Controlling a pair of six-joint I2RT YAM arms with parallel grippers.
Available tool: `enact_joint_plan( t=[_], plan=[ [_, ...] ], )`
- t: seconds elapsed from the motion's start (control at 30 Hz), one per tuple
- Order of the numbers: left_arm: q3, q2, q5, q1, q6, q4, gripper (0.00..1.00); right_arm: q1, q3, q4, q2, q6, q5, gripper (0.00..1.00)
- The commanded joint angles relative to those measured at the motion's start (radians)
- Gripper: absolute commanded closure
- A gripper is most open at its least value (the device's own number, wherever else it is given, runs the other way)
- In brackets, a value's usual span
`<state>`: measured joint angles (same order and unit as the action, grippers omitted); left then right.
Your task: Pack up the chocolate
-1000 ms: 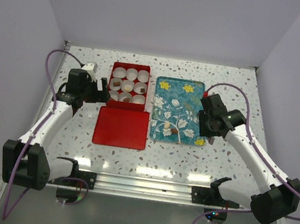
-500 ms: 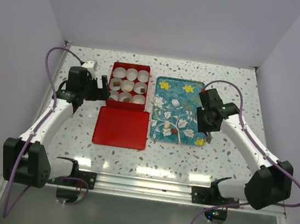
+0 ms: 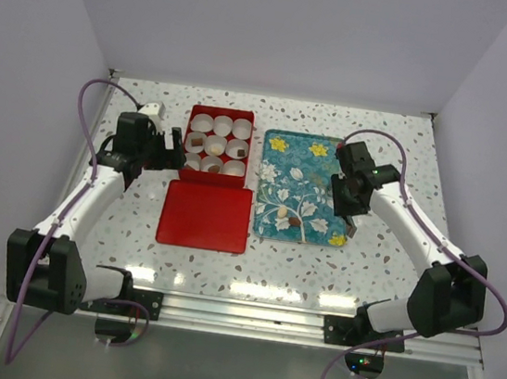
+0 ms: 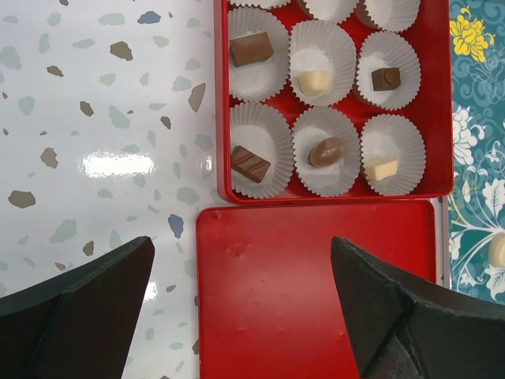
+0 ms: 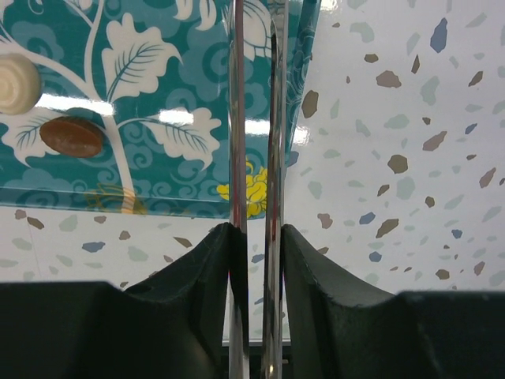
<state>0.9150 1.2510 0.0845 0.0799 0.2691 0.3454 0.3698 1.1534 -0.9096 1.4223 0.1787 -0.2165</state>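
Observation:
Several chocolates sit in white paper cups in the red box [image 3: 191, 116], such as a brown bar [image 4: 252, 48], a cream piece [image 4: 313, 81] and a brown oval [image 4: 327, 151]. A cream piece [image 5: 16, 83] and a brown oval [image 5: 72, 136] lie on the teal tray [image 3: 305, 164] near its front edge. My left gripper [image 4: 241, 260] is open and empty above the table, left of the box in the top view [image 3: 174, 153]. My right gripper [image 5: 255, 237] is shut on metal tongs [image 5: 236, 118] over the tray's right front corner [image 3: 346, 197].
The red lid [image 3: 205, 215] lies flat in front of the box. A small white part [image 3: 151, 112] sits on my left wrist. Walls close in on the left, right and back. A metal rail [image 3: 237, 314] runs along the near edge.
My right arm has drawn in towards the tray's right edge and its wrist has turned. My left gripper has hardly moved.

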Motion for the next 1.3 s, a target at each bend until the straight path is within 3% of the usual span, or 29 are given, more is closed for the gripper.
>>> enact_joint_plan(
  t=[0.0,0.2,0.5,0.77,1.07,1.27],
  plan=[
    [0.047,0.01,-0.011,0.003,-0.018,-0.042,0.0,-0.006,0.06,0.005,0.004,-0.018,0.017,0.67],
    [0.048,0.021,-0.009,0.003,-0.019,-0.048,0.0,-0.008,0.147,-0.034,0.012,-0.019,0.019,0.73],
    [0.056,0.025,-0.012,0.003,-0.024,-0.052,0.0,-0.008,0.357,-0.061,0.078,-0.048,0.042,0.75],
    [0.061,0.011,-0.015,0.003,-0.016,-0.045,0.0,0.018,0.616,-0.026,0.271,-0.056,0.126,0.76],
    [0.047,-0.039,-0.04,0.001,-0.008,-0.017,0.0,0.153,0.988,-0.078,0.52,-0.07,0.141,0.76],
    [0.035,-0.062,-0.055,0.001,-0.014,0.004,0.0,0.211,1.14,-0.101,0.655,-0.07,0.169,0.76]
  ],
)
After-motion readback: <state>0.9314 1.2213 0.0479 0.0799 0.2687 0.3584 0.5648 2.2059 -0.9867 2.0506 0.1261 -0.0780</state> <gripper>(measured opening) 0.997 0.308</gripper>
